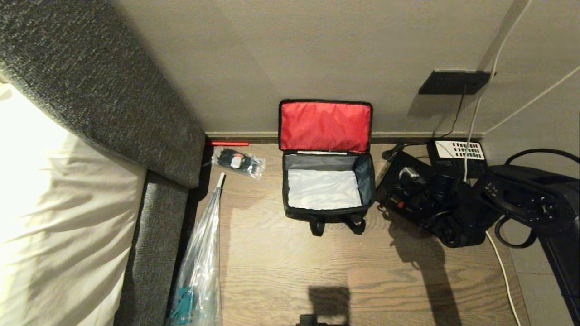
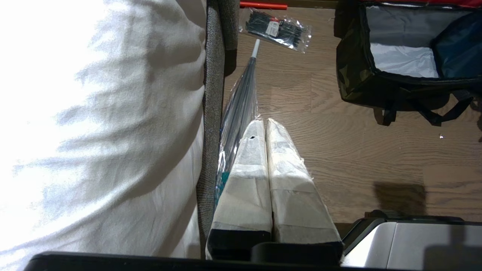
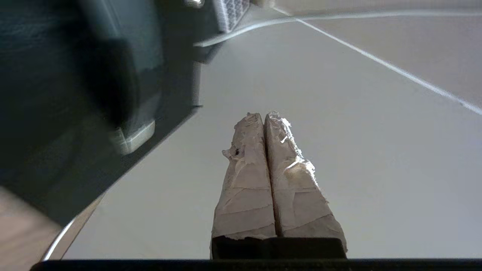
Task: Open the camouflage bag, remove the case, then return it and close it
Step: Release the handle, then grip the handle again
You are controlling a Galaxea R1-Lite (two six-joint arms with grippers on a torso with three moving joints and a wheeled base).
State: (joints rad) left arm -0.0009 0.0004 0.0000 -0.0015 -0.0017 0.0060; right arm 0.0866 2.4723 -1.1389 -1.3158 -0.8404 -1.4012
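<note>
Camouflage bag (image 1: 327, 181) sits open on the floor by the wall, lid up, w/ the case (image 1: 401, 188) apparently beside it at right; right gripper (image 3: 263, 117) pinched shut on nothing, so it should likely re-open wide before re-gripping the case; left gripper (image 2: 265, 122) parked, closed.

The head camera looks steeply down from high up at the wood floor (image 1: 290, 271), the open camouflage bag (image 1: 326, 181) at twelve o'clock. The left wrist camera sits low at nine o'clock, close to the bed (image 2: 94, 131), sharing that bag (image 2: 354, 75) and floor. The right wrist camera faces a wall (image 3: 339, 113).
</note>
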